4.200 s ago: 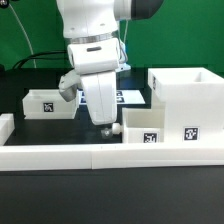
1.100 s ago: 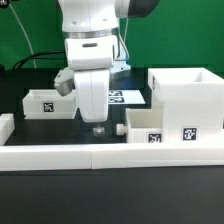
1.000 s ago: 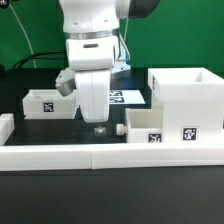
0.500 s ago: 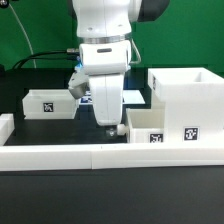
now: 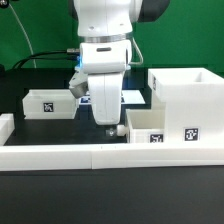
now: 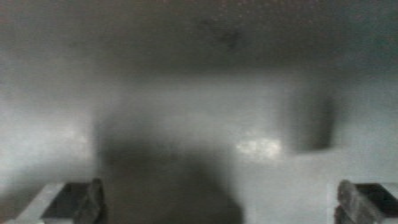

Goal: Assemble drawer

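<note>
The tall white hollow housing (image 5: 187, 98) stands at the exterior view's right, with a tag on its front. A small shallow tray (image 5: 147, 124) with a tag lies just left of it, its round knob (image 5: 120, 129) pointing left. A second tray (image 5: 49, 102) lies at the far left. My gripper (image 5: 108, 126) hangs low over the table, right beside that knob. The wrist view is blurred: my gripper (image 6: 217, 205) shows its two fingers (image 6: 71, 200) far apart at the picture's corners, with nothing clearly held between them.
The long low white border wall (image 5: 100, 155) runs along the front of the table. The marker board (image 5: 128, 97) lies flat behind my arm. A green backdrop and cables stand at the back.
Since a second ago my arm has moved slightly to the exterior view's right, closer to the right tray's knob. In the last half second it has barely moved.
</note>
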`<state>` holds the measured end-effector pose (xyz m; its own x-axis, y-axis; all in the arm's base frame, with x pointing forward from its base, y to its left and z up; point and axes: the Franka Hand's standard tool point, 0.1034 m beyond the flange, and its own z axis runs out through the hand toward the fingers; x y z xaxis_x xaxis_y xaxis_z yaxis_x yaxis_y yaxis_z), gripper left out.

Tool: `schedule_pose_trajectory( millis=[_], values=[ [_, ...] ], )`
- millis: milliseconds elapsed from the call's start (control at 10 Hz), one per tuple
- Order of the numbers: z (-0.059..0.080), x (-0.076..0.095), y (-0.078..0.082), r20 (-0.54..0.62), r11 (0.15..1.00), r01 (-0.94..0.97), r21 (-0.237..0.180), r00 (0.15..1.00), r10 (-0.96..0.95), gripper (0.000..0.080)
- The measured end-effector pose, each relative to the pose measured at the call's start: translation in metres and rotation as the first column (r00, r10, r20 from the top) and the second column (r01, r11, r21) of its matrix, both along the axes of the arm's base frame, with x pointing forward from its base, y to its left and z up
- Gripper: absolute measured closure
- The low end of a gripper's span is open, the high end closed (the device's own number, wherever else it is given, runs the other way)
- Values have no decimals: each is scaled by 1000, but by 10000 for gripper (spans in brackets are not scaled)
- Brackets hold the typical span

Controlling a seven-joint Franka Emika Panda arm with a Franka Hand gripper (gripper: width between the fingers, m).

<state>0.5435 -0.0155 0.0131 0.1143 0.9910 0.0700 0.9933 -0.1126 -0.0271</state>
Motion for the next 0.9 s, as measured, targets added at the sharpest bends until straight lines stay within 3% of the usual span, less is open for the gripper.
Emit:
schedule_pose_trajectory(
  millis=[500, 700, 900],
  values=[
    [9, 35, 7, -18, 998, -56, 8, 998, 56, 150],
    [9, 38, 18, -22, 999, -33, 3, 999, 33, 150],
    [7, 35, 18, -26, 999, -34, -8, 999, 34, 150]
  ],
)
